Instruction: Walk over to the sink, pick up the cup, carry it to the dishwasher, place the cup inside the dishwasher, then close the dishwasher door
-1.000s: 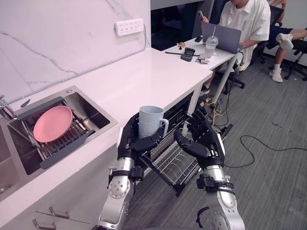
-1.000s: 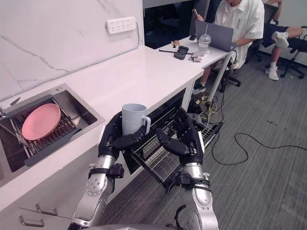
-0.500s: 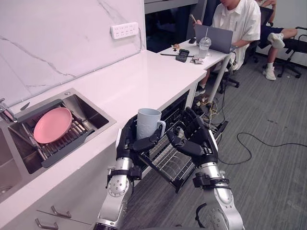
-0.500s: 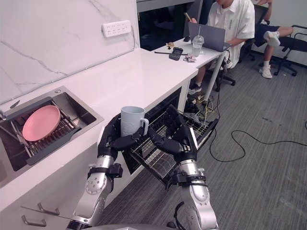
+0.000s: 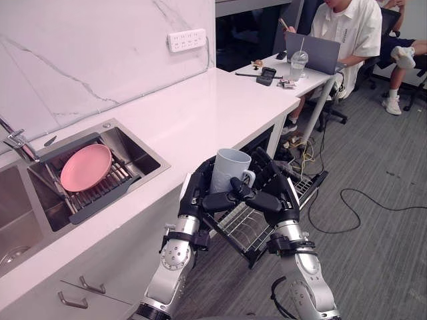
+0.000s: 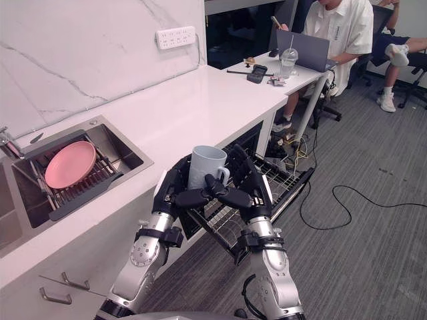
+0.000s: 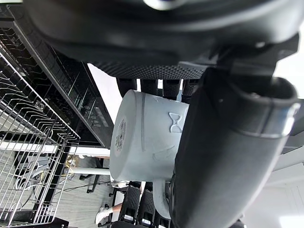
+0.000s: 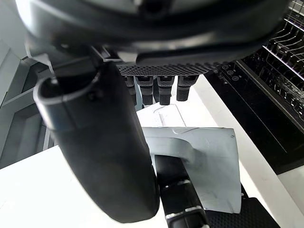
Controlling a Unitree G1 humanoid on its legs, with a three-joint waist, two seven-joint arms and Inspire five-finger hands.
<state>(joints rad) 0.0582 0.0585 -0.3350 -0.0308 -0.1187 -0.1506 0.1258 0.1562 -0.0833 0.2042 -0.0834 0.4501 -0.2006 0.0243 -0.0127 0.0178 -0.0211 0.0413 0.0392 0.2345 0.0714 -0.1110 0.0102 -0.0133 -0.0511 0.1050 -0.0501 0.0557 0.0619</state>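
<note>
A pale blue-grey cup with a handle stands upright in my left hand, whose fingers and thumb curl round its lower body; the same cup is in the left wrist view. My right hand has come against the cup's handle side. Its fingers stand fairly straight beside the cup and its thumb reaches under the handle, next to the left thumb. In the right wrist view the cup lies between that thumb and the fingers. Both hands hover over the pulled-out dishwasher rack.
The steel sink at the left holds a pink plate on a drain rack, with a faucet beside it. The white counter runs back to a desk where a person sits at a laptop.
My right hand has moved left and closed in on the cup, its thumb now under the handle. The left hand still holds the cup. The camera has shifted a little.
</note>
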